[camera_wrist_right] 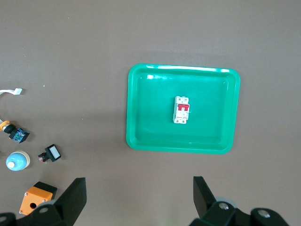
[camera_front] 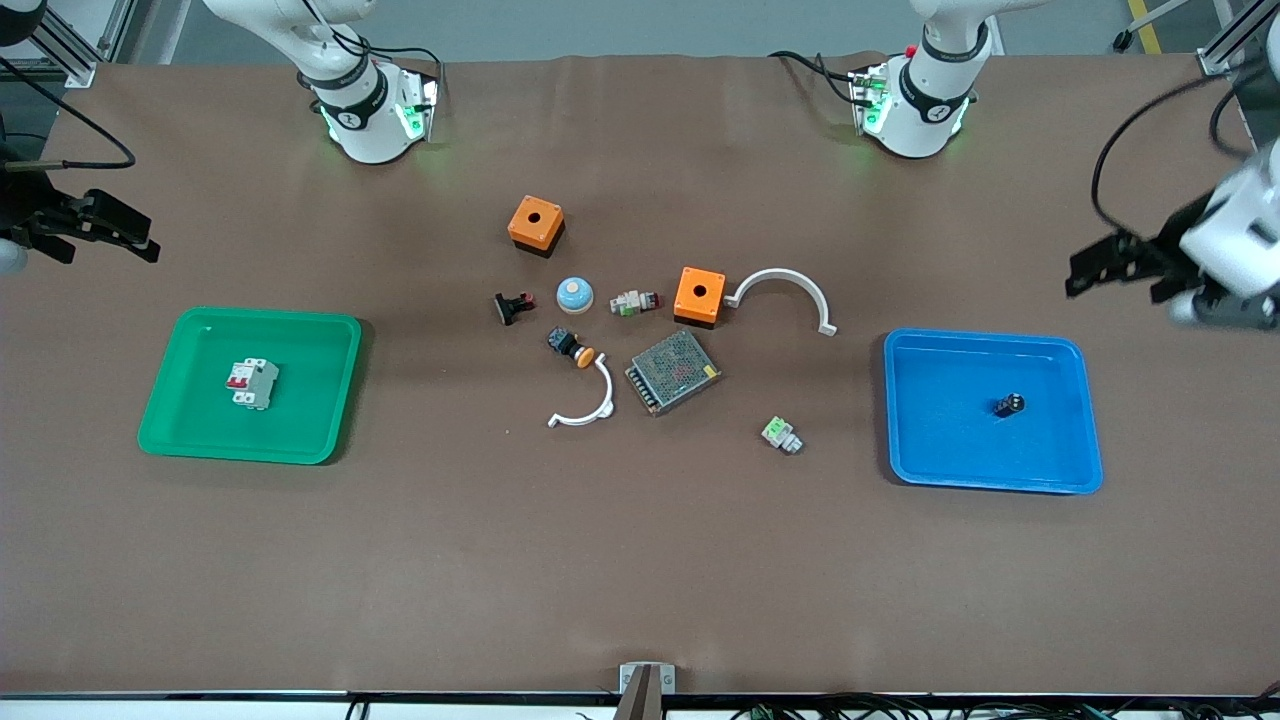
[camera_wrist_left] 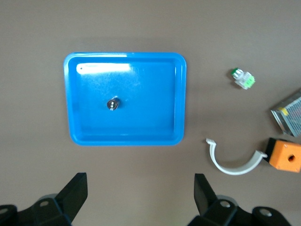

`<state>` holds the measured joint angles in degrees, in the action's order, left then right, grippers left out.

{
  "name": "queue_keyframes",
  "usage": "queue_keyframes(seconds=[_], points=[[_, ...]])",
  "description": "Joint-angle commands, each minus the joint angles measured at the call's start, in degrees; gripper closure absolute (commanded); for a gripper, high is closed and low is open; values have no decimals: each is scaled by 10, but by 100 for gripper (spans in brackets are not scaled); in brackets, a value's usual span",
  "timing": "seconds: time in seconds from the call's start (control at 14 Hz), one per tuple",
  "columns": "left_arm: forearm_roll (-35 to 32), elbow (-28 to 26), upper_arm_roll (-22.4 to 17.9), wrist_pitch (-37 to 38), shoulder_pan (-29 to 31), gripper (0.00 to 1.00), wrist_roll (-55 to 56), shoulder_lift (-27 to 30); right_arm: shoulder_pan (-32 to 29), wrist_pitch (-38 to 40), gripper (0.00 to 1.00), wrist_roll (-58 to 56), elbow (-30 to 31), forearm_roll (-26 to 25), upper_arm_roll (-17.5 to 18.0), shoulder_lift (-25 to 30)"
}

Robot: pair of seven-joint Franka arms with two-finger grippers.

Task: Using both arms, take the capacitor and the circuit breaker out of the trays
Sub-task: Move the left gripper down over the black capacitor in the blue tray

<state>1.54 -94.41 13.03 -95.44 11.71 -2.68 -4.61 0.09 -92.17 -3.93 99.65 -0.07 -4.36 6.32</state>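
The capacitor [camera_front: 1009,405], a tiny dark cylinder, lies in the blue tray [camera_front: 940,440] toward the left arm's end of the table; the left wrist view shows it [camera_wrist_left: 113,103] in that tray [camera_wrist_left: 150,113]. The breaker [camera_front: 252,383], a light-grey block with red levers, lies in the green tray [camera_front: 310,390] toward the right arm's end; the right wrist view shows it [camera_wrist_right: 181,109] in that tray [camera_wrist_right: 211,117]. My left gripper [camera_front: 1085,270] [camera_wrist_left: 141,183] is open and empty, up in the air beside the blue tray. My right gripper [camera_front: 140,240] [camera_wrist_right: 139,186] is open and empty, up in the air beside the green tray.
Loose parts lie mid-table between the trays: two orange boxes [camera_front: 536,224] [camera_front: 699,295], two white arcs [camera_front: 785,293] [camera_front: 588,405], a metal mesh unit [camera_front: 673,371], a blue dome [camera_front: 575,294], a black button part with orange cap [camera_front: 570,347], a black-and-red switch [camera_front: 513,307], and two white-and-green connectors [camera_front: 781,434] [camera_front: 634,302].
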Motion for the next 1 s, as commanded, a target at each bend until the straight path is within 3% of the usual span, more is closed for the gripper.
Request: queue_keyframes(seconds=[0.0, 0.21, 0.43, 0.57, 0.93], points=[[12, -45, 0, -62, 14, 0, -4, -21, 0, 0, 0, -4, 11, 3, 1, 15], [1, -45, 0, -89, 51, 0, -8, -79, 0, 5, 0, 2, -4, 4, 1, 11], [-54, -47, 1, -139, 54, 0, -6, -133, -3, 18, 0, 0, -17, 5, 0, 3], [-54, -47, 1, -167, 53, 0, -4, -168, -7, 18, 0, 1, -19, 5, -1, -10], [-56, -99, 0, -248, 69, 1, -4, -196, -25, 9, 0, -5, -29, 7, -1, -43]])
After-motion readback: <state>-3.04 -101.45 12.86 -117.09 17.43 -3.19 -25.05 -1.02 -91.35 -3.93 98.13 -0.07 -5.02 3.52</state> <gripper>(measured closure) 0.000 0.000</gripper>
